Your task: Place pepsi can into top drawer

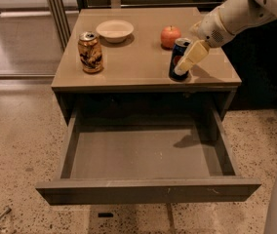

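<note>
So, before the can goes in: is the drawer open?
Open: the drawer is pulled out, its bottom showing. The gripper is at the blue can on the table.

Cream gripper (181, 68) at the dark blue pepsi can (175, 57).

One camera, set high at the front, looking down.
We look steeply down from the pulled-out side of the top drawer (148, 191) across the table (128, 67). We are near enough that both fill our view. The gripper (185, 65) reaches in from upper right, at the pepsi can (175, 56).
</note>
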You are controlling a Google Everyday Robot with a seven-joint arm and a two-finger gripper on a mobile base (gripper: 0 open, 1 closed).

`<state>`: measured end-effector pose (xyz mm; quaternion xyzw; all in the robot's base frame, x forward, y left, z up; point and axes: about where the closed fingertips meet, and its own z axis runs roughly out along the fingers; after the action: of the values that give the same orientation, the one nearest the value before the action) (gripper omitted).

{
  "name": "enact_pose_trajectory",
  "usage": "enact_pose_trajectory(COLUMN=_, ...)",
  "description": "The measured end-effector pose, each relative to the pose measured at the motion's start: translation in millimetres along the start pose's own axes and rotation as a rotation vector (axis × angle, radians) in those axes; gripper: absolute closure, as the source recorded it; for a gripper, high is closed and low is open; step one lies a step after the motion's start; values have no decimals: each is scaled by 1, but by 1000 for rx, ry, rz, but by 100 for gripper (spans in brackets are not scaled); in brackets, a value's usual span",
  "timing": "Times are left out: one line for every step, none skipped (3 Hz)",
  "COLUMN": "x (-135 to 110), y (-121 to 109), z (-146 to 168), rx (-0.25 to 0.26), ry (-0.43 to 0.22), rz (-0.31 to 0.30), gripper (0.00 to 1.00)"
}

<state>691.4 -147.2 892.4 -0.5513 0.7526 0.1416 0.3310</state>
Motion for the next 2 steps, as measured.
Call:
enact_pose_trajectory(x=0, y=-1, z=17, rx=-31, ry=-28, rz=11, gripper=0)
enact_pose_trajectory(x=8, y=-3, z=28, rx=-34, ry=-30, rz=24, gripper=19)
